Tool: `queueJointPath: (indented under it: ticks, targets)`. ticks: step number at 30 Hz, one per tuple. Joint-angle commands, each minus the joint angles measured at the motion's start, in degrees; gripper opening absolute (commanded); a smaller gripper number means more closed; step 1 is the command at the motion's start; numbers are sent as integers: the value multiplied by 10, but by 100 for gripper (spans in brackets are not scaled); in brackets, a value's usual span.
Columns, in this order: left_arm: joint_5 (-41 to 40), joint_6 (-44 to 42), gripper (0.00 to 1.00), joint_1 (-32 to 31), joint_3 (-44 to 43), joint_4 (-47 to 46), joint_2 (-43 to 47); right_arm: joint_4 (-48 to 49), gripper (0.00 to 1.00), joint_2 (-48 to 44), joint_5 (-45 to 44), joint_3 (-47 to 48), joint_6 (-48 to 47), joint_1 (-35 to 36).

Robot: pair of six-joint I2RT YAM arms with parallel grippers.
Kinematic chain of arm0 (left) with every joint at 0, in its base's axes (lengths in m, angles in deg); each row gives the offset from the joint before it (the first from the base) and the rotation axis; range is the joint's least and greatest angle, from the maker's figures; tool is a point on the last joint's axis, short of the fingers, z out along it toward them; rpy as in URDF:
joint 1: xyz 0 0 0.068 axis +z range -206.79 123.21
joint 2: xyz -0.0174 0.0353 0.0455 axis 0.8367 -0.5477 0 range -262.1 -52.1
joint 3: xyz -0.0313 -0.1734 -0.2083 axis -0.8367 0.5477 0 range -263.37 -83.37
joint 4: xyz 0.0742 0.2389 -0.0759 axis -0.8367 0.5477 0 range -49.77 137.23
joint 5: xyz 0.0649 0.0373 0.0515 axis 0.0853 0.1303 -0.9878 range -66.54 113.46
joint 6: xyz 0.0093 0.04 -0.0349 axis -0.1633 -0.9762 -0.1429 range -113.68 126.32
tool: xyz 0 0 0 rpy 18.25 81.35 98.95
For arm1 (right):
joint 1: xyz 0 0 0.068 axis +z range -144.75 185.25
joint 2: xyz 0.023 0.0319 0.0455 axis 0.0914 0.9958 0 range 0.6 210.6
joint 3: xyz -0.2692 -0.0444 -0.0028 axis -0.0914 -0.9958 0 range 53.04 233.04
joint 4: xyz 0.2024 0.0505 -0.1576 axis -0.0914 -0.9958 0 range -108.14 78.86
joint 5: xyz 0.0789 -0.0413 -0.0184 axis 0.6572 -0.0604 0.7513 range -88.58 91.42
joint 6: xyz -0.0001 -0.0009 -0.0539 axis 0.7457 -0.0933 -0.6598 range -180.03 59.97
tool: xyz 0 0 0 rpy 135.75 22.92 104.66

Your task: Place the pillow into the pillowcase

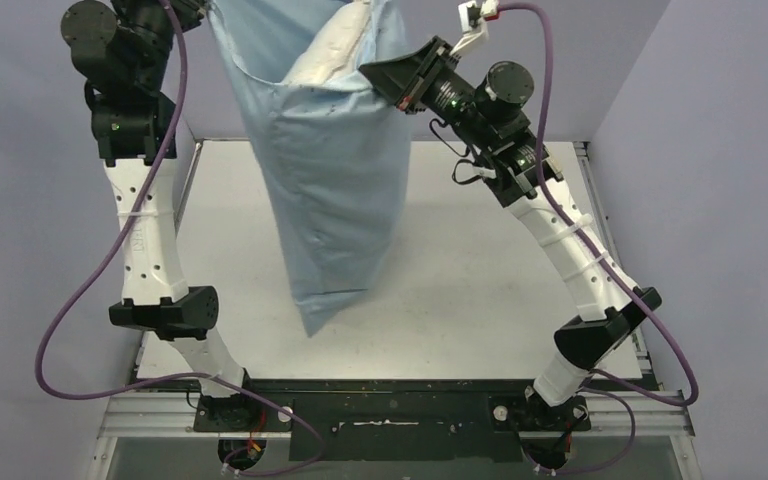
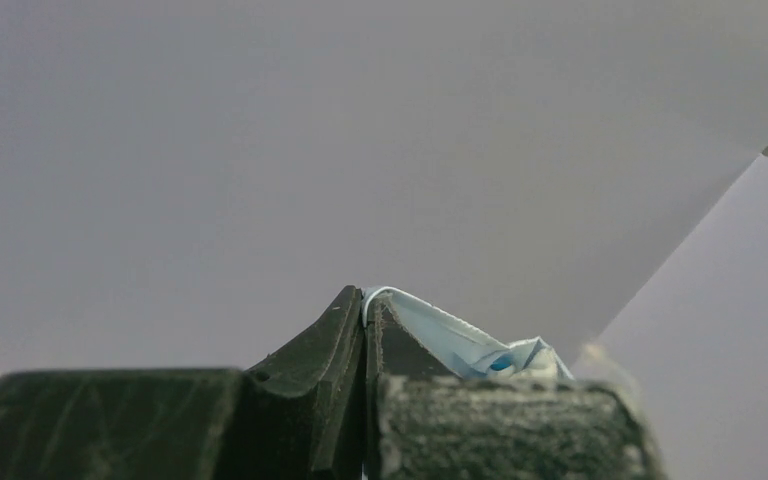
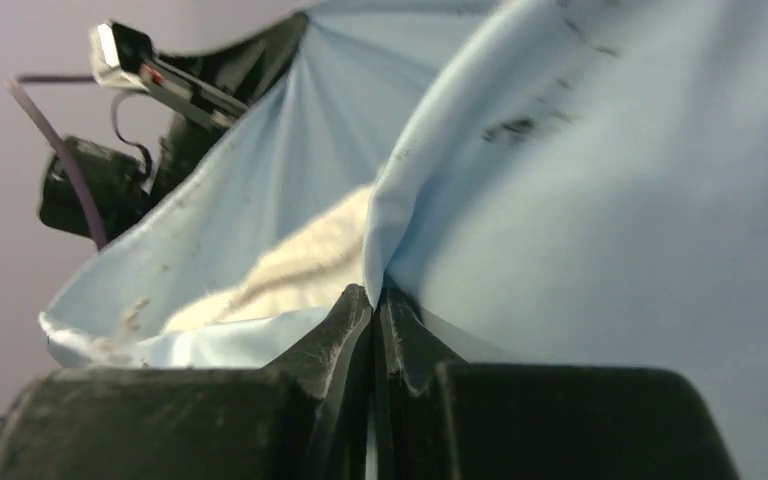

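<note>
Your left pincer (image 2: 365,318) and right pincer (image 3: 372,302) both clamp the pillowcase (image 1: 330,180) rim, pillow (image 1: 325,57) showing inside its mouth.

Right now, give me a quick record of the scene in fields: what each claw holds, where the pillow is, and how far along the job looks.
left claw: shut on one rim of the pillowcase
right claw: shut on the opposite rim
pillowcase: light blue, hanging between the two claws, mouth up
pillow: off-white, mostly inside, top edge showing at the mouth
table: white, below the hanging load; cannot tell if the lower corner touches it
task state: pillow nearly in, not yet fully covered
</note>
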Motion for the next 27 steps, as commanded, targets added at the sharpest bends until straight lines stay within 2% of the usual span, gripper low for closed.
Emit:
queueJointPath:
  ticks: [1, 3, 5, 7, 12, 14, 18, 21, 23, 27]
  targets:
    - [90, 57, 0, 6, -55, -107, 16, 41, 0, -76, -32, -114, -40, -3]
    - [119, 50, 0, -39, -9, -123, 21, 70, 0, -106, -66, -200, -27, -13]
    - [119, -30, 0, -113, 69, -104, 38, 111, 0, -128, -72, -297, -6, -26]
    - [106, -75, 0, -189, 146, -104, 59, 131, 0, -144, -70, -367, 4, -45]
    - [111, -115, 0, -286, 305, -147, 74, 160, 0, -196, -89, -514, 18, -91]
    - [127, -113, 0, -301, 364, -193, 78, 166, 0, -219, -91, -550, 19, -107]
    - [140, -101, 28, -302, 408, -226, 79, 156, 0, -240, -86, -575, 5, -120]
    - [135, -118, 41, -302, 412, -218, 85, 143, 0, -247, -84, -575, -4, -121]
    - [128, -140, 47, -300, 412, -198, 91, 135, 0, -252, -88, -568, -11, -122]
    - [70, -204, 51, -290, 433, -129, 112, 81, 0, -267, -103, -535, -21, -123]
